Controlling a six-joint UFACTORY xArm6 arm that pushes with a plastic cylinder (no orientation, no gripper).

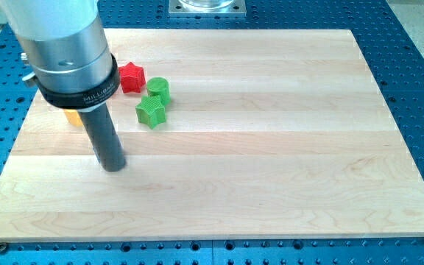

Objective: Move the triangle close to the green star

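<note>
Red block (131,77); green star (152,112); green block (158,89); yellow block (73,117), mostly hidden.

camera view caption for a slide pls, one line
My tip rests on the wooden board, below-left of the green star, green cylinder and red star.

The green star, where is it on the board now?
The green star lies in the upper left part of the wooden board, just below the green cylinder, with the red star up-left and my tip lower left, apart.
</note>
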